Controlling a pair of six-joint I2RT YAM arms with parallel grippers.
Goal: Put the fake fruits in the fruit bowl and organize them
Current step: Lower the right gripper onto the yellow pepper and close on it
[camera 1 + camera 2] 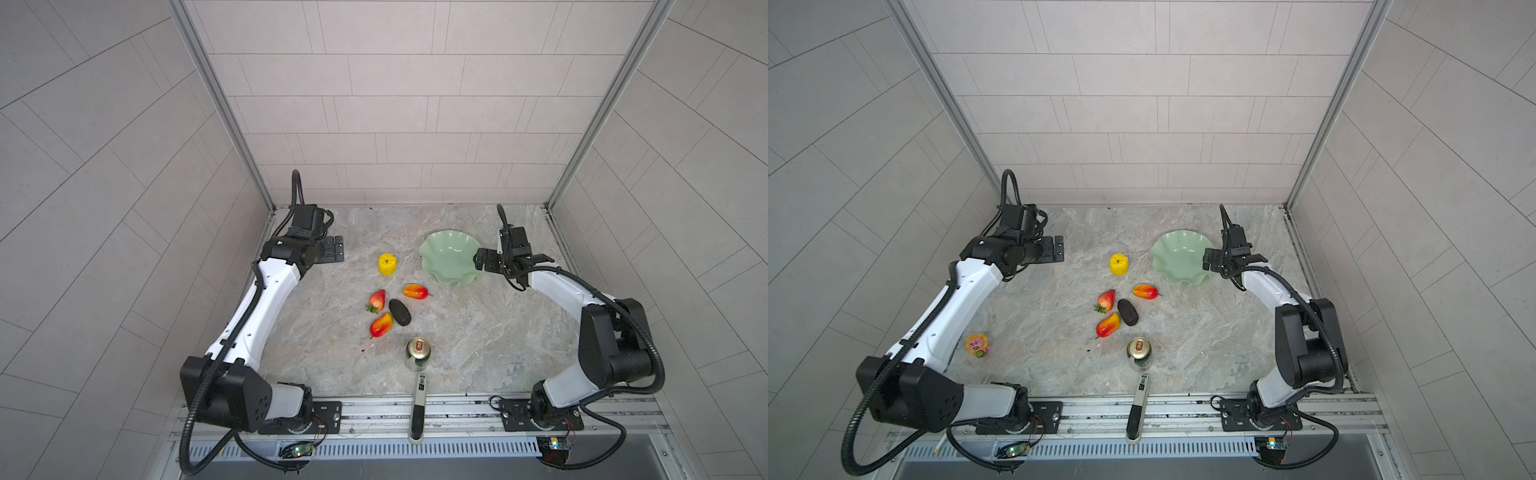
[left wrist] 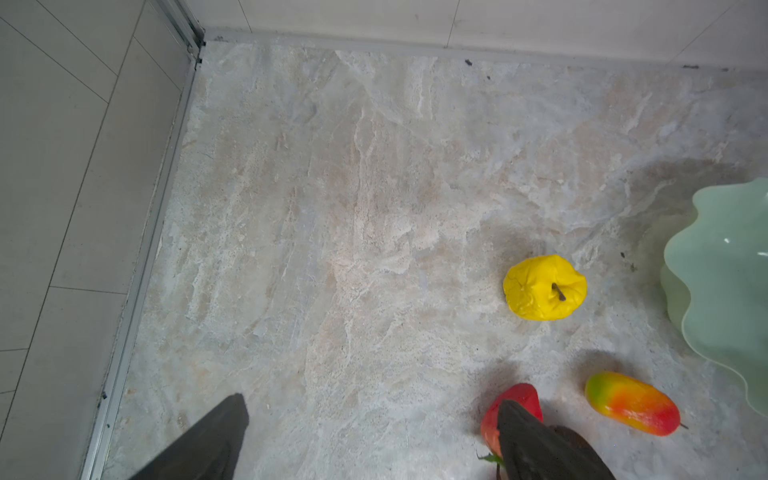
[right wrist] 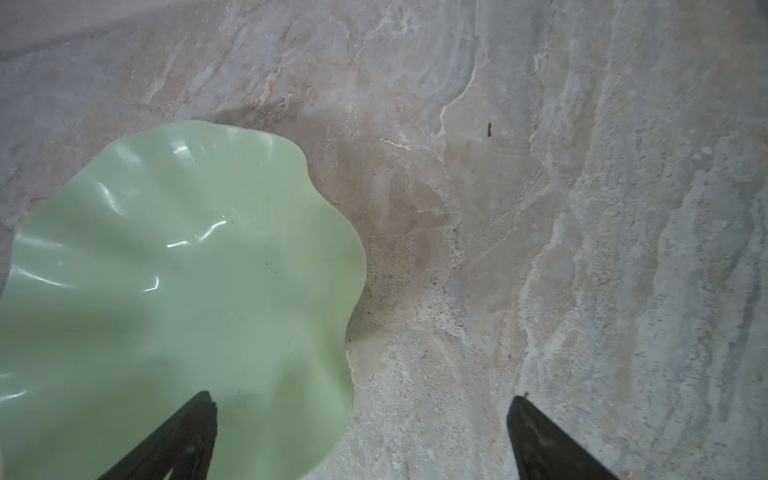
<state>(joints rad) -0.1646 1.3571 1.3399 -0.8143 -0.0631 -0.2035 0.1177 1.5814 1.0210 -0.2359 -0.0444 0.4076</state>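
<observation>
The fake fruits lie on the marble table, none in the bowl: a lumpy yellow one [image 1: 387,264] [image 2: 544,287], a strawberry [image 1: 376,301] [image 2: 513,405], two mango shapes [image 1: 415,291] [image 1: 381,324] and a dark oval [image 1: 400,311]. The mint-green fruit bowl [image 1: 446,253] [image 3: 166,291] stands empty at the back right. My left gripper [image 1: 336,248] [image 2: 372,402] hangs open at the back left, well left of the yellow fruit. My right gripper [image 1: 478,259] [image 3: 361,397] is open above the bowl's right rim, one finger over the bowl, one over the table.
A gold-topped can [image 1: 417,353] stands in front of the fruits. A white-and-black stick [image 1: 417,409] lies across the front edge. A small sunflower toy [image 1: 977,345] sits by the left arm. Tiled walls close in the left, back and right sides.
</observation>
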